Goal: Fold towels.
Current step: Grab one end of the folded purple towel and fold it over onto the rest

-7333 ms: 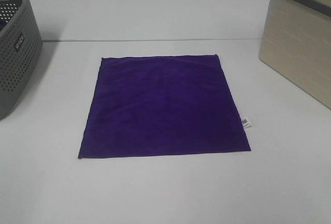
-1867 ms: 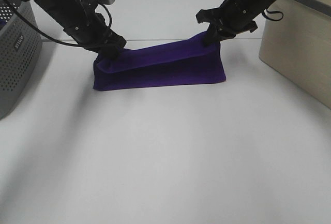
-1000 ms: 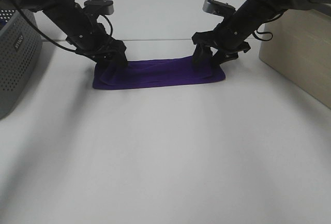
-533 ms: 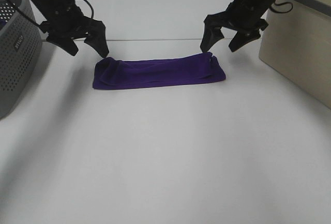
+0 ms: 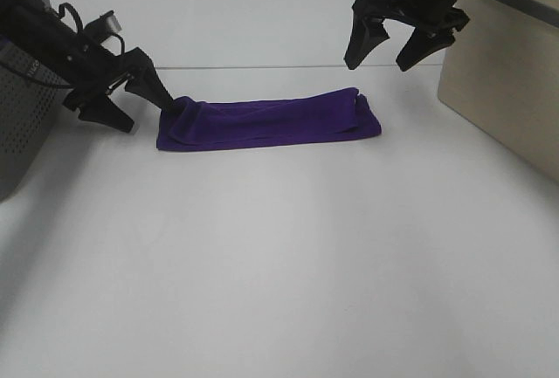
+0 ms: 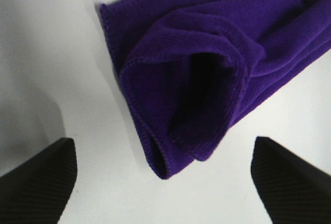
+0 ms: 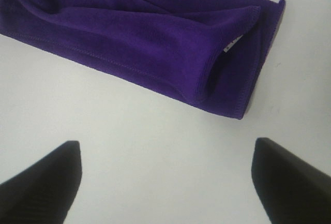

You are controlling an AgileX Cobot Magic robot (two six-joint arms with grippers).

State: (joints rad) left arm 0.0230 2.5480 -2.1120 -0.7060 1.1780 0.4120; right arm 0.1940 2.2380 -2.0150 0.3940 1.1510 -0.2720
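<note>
The deep purple towel (image 5: 269, 120) lies folded into a long narrow strip across the back of the white table (image 5: 279, 256). My left gripper (image 5: 138, 101) is open, low beside the strip's left end, holding nothing; that end shows in the left wrist view (image 6: 207, 79) with its layers gaping. My right gripper (image 5: 390, 50) is open, raised above the strip's right end. The right wrist view shows that end (image 7: 155, 38) with a bit of white tag (image 7: 234, 44) in the fold. The black fingertips (image 6: 36, 182) (image 7: 41, 180) sit wide apart in both wrist views.
A grey perforated basket (image 5: 22, 116) stands at the left edge behind my left arm. A beige bin with a dark rim (image 5: 507, 72) stands at the right, close to my right arm. White table surface stretches in front of the towel.
Both grippers let go of the folded towel and opened. The left one has dropped low to the left of the strip's end; the right one has lifted higher above its end.
</note>
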